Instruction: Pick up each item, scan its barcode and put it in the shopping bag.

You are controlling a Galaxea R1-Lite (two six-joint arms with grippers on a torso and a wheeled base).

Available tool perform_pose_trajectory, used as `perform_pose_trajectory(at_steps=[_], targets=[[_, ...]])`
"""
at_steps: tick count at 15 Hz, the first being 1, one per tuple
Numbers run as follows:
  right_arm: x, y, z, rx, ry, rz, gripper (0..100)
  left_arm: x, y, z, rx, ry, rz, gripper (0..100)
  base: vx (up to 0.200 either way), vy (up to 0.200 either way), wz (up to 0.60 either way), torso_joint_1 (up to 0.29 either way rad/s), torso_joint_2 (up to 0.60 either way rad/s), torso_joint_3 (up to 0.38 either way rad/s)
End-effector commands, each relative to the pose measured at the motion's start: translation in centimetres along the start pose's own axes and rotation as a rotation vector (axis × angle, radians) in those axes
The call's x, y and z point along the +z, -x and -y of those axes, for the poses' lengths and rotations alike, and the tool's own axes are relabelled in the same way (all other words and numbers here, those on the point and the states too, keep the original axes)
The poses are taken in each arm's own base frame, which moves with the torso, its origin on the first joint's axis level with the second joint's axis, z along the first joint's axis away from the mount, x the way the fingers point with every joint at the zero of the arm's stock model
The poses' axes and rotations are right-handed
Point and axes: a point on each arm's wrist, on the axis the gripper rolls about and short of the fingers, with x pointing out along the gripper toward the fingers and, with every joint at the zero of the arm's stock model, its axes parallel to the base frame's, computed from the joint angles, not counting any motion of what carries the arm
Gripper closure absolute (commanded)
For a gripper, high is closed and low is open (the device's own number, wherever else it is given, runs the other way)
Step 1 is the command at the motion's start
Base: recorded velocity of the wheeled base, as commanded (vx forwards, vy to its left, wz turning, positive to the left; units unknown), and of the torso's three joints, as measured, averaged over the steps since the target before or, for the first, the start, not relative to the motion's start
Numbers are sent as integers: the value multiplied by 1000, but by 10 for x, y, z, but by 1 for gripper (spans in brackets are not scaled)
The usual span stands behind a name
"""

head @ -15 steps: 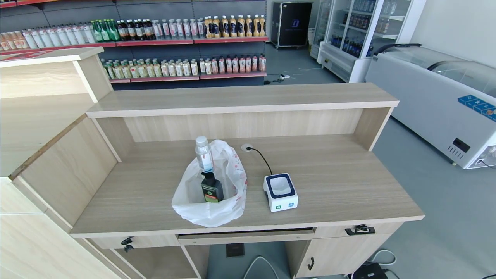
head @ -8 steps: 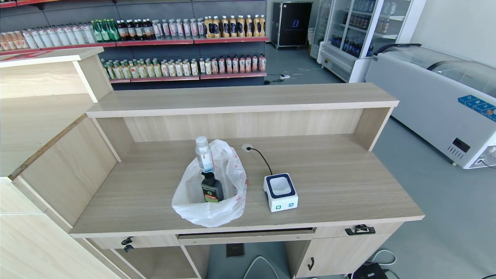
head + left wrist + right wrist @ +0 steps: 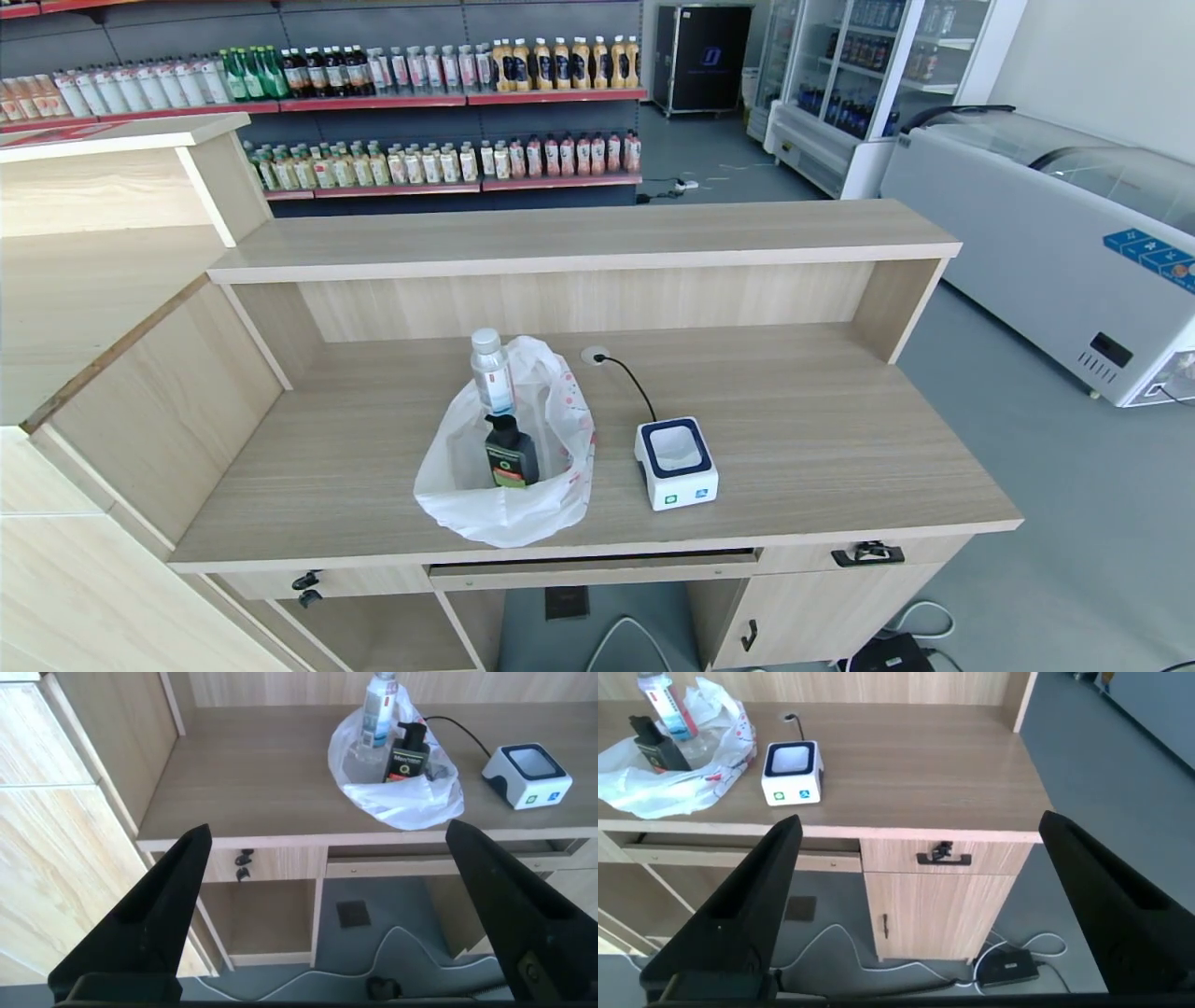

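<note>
Nearest, in front of and higher than the white plastic shopping bag (image 3: 504,511), both arms hang short of the light wooden counter (image 3: 803,448). The left gripper (image 3: 329,829) and the right gripper (image 3: 921,819) each have their fingers spread wide and hold nothing.

On the counter, the bag lies slumped open near the front edge. Inside it stands a dark pump bottle with a black dispenser head and a red-and-green label (image 3: 511,455). At the bag's far side a clear plastic bottle with a white cap (image 3: 491,373) stands upright, apparently within the bag's mouth. Just beside the bag, on the robot's right, sits a white box-shaped barcode scanner with a dark-blue-framed window (image 3: 676,462). Its black cable (image 3: 635,383) runs to a grommet beyond the bag.

Over the last second nothing has shifted: bag, bottles and scanner keep their places. With both bottles bagged and both grippers free, the task reads as complete, or as awaiting further goods.
</note>
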Motion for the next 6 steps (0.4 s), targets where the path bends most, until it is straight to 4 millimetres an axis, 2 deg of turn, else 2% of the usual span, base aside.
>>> perform_pose_trajectory(at_steps=[1,6], targets=[[0,0,0,1,0,-2,0,0,0,0,0,1,-2,0,0,0,0,0,0,0],[-1,0,0,1,6,-8,0,0,0,0,0,1,-2,0,0,0,0,0,0,0]])
